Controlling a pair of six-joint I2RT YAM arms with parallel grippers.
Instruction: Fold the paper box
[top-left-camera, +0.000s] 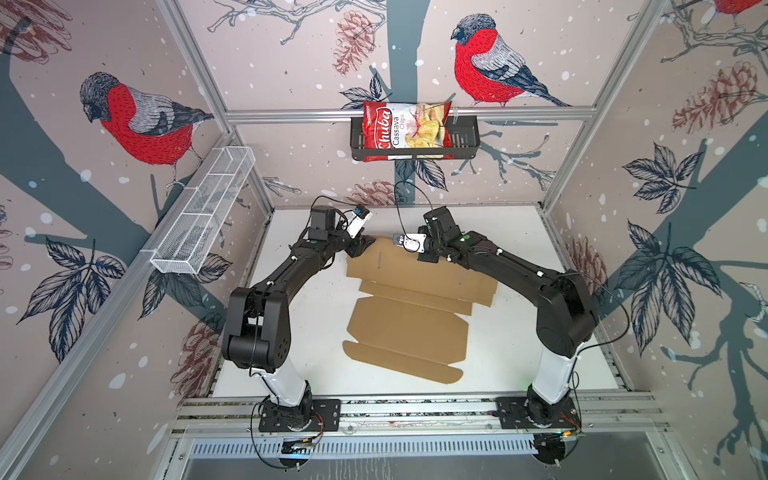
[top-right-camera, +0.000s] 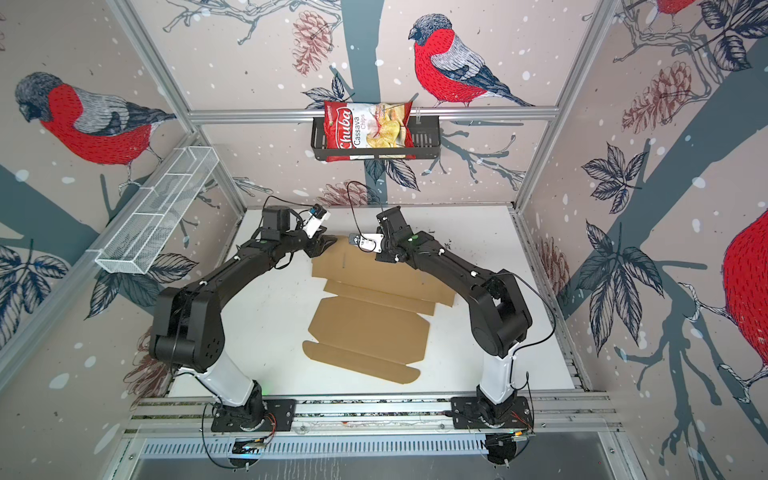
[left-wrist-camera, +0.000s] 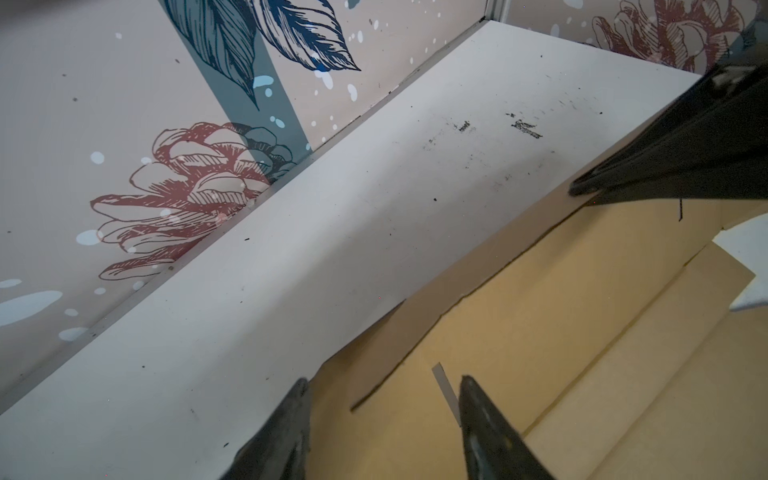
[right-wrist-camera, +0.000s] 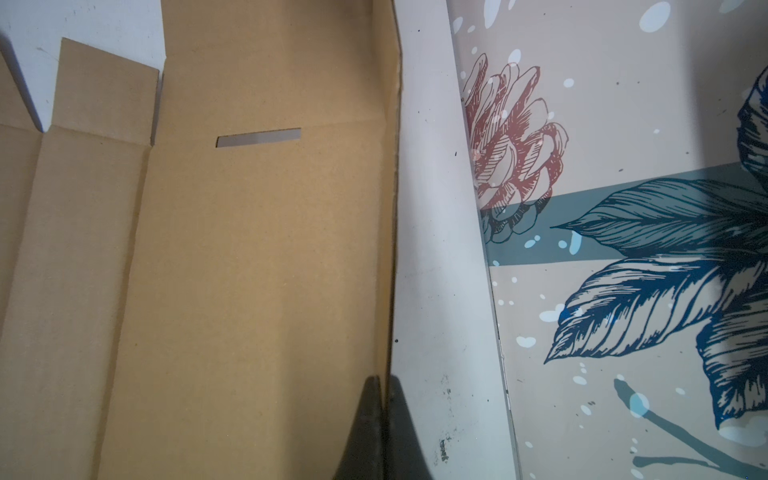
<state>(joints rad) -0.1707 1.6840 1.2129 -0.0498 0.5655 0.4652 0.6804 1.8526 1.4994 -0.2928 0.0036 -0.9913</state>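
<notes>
The paper box (top-left-camera: 407, 320) (top-right-camera: 365, 328) is a flat brown cardboard sheet with flaps and slots, lying on the white table (top-left-camera: 519, 332). Its far panel (right-wrist-camera: 257, 249) tilts up from the table. My right gripper (right-wrist-camera: 384, 380) is shut on that panel's far edge; its black tip also shows in the left wrist view (left-wrist-camera: 582, 189). My left gripper (left-wrist-camera: 386, 380) (top-left-camera: 365, 243) is at the panel's far left corner. It stands open, one finger (left-wrist-camera: 299, 399) by the table side of the edge and the other over the cardboard beside a slot (left-wrist-camera: 444, 390).
A red chips bag (top-left-camera: 405, 129) sits in a black basket on the back wall. A white wire basket (top-left-camera: 203, 216) hangs on the left wall. The back wall (right-wrist-camera: 623, 124) stands a short strip of table behind the raised edge.
</notes>
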